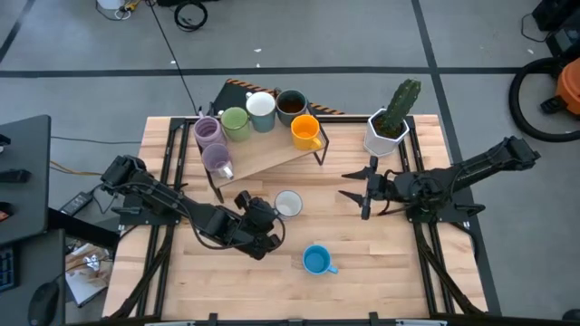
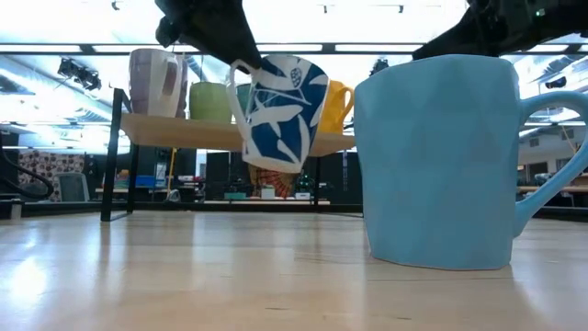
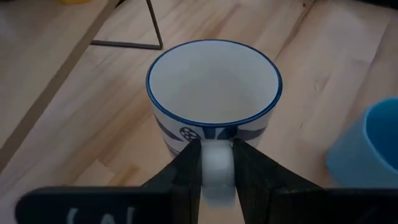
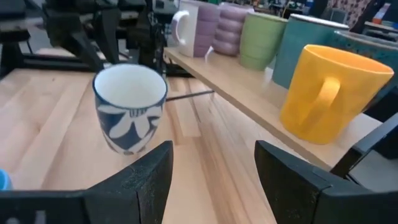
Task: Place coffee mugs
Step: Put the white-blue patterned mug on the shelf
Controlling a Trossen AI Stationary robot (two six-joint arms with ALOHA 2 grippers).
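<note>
A white mug with blue leaf pattern [image 1: 288,204] hangs above the table's middle with my left gripper [image 3: 217,180] shut on it; the low view shows the white mug [image 2: 280,110] clear of the wood and tilted. A light blue mug [image 1: 317,261] stands on its base near the front edge. On the raised wooden shelf [image 1: 272,154] stand two purple mugs [image 1: 210,136], a green one [image 1: 235,122], a white one [image 1: 261,110], a dark teal one [image 1: 291,106] and an orange one [image 1: 305,132]. My right gripper [image 1: 344,184] is open, right of the held mug, holding nothing. My left gripper pinches the white mug's handle [image 3: 217,163] between its two fingers [image 3: 186,177], one on each side of the loop. The fingers slant down at it from the table's left and near side. The mug hangs lifted clear of the table, tilted, its mouth still mostly upward.
A white faceted pot with a green cactus [image 1: 388,125] stands at the back right, beside the shelf's right end. The shelf rests on thin black metal legs [image 1: 322,156]. Bare wood lies between the blue mug and the right arm.
</note>
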